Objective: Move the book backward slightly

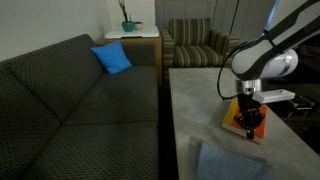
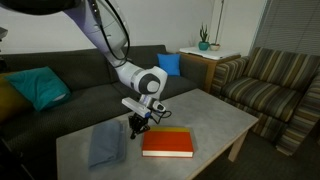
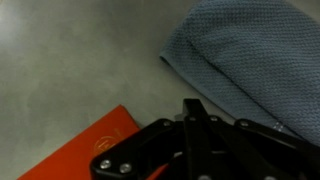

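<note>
The orange-red book (image 2: 168,142) lies flat on the grey table (image 2: 205,112), near its front edge. It also shows in an exterior view (image 1: 240,118) and in the wrist view (image 3: 85,150) at the lower left. My gripper (image 2: 139,123) hangs just above the table at the book's left end, between the book and the cloth. In the wrist view the fingers (image 3: 195,112) are pressed together with nothing between them. The gripper covers part of the book in an exterior view (image 1: 250,120).
A folded grey-blue cloth (image 2: 106,143) lies on the table beside the gripper; it also shows in the wrist view (image 3: 250,60). A dark sofa (image 1: 70,100) with a blue pillow (image 1: 112,58) stands alongside. A striped armchair (image 2: 270,85) stands past the table.
</note>
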### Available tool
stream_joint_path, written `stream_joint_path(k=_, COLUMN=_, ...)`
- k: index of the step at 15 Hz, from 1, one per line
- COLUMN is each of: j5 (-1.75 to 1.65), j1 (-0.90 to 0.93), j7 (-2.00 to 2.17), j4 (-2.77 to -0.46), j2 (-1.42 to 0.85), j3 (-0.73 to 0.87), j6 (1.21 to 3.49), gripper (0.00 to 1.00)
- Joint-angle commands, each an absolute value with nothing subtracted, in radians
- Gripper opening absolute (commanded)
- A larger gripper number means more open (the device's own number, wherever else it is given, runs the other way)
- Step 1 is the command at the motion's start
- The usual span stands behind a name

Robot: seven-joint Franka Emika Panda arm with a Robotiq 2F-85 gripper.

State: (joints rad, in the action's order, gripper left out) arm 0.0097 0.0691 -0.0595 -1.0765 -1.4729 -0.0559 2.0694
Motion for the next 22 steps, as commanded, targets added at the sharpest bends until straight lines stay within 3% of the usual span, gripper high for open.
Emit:
stream_joint_path(k=1, j5=-0.002, j1=0.088, j7=-0.089, j4=-1.032, j2=-1.473, j3=-0.064, j6=2.014, gripper=0.0)
stream_joint_path(k=22, j5=0.038, j1=0.109, j7=-0.054, j4=-0.959, j2=-1.472, j3=-0.092, j6=1.99, gripper=0.01)
